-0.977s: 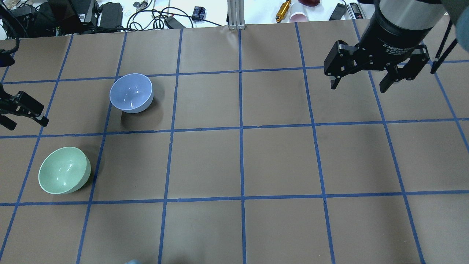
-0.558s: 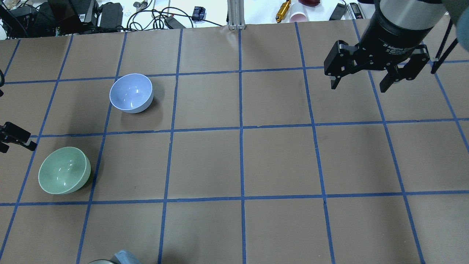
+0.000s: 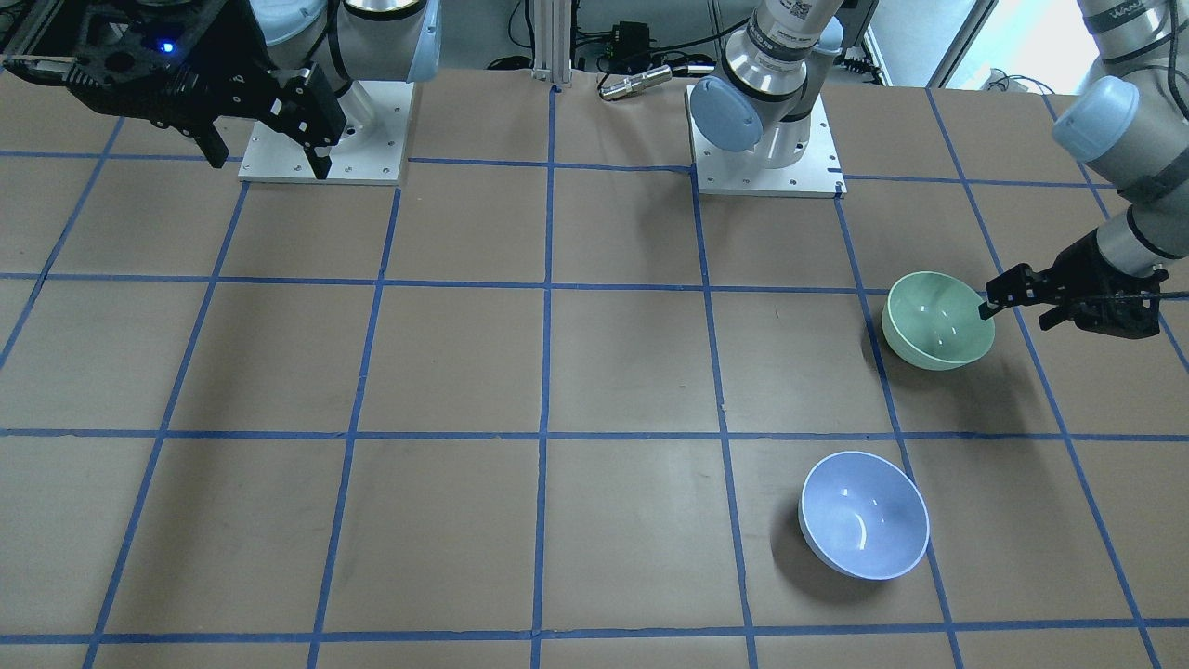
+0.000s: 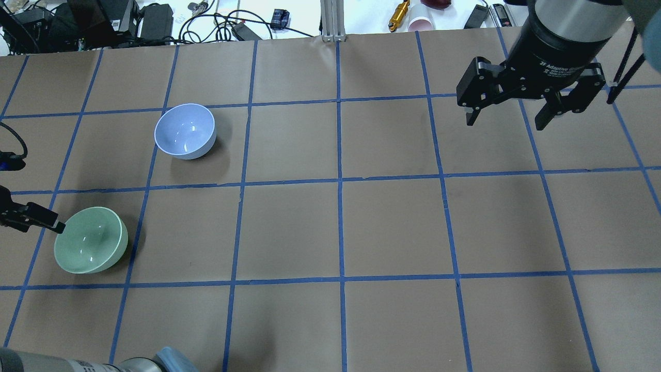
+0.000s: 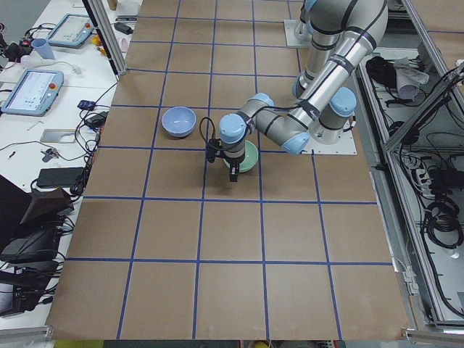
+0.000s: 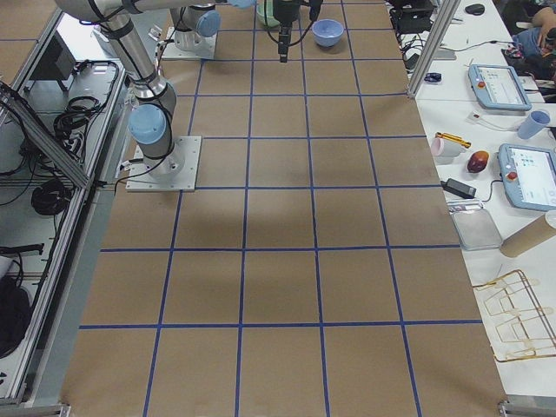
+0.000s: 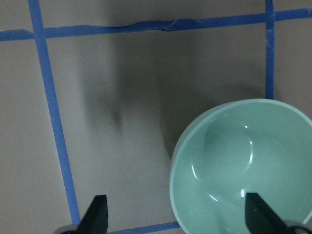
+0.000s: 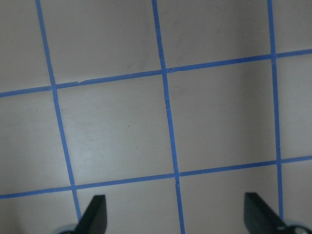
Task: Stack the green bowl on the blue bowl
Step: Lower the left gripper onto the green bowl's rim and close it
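Note:
The green bowl stands upright on the brown table at the near left, also in the front view and the left wrist view. The blue bowl stands upright one grid square farther out, apart from it, and shows in the front view. My left gripper is open and empty, low at the green bowl's outer left rim. In the wrist view one finger is over the bowl's inside and the other over bare table. My right gripper is open and empty, high over the far right.
Blue tape lines grid the brown table. Cables, a yellow cylinder and a pink cup lie beyond the far edge. The two arm base plates sit at the robot's side of the table.
My left gripper has moved back towards the robot's side and in to the green bowl's left rim. Both bowls and the right arm have stayed put.

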Robot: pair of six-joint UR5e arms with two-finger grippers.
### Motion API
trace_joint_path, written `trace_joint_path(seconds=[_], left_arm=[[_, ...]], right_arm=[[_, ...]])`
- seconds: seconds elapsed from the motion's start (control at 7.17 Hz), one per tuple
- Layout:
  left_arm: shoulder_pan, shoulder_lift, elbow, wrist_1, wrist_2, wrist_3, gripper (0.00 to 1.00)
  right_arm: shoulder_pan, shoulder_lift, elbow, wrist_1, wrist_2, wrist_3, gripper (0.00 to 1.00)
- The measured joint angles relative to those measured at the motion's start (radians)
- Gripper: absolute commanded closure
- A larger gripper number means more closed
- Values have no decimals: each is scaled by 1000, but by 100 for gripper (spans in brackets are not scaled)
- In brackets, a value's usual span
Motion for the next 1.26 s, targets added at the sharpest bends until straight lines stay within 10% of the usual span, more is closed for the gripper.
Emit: trace_joint_path(seconds=[0.7,0.98,1.26], left_arm=[[17,-34,-70,36,-1,-1,5],[11,-34,-78,39,1,-18,82],[7,-34,-80,39,2,-28,100]], right_arm=[[0,0,0,1,0,0,0],[0,0,1,0,0,0,0],[0,0,1,0,0,0,0]])
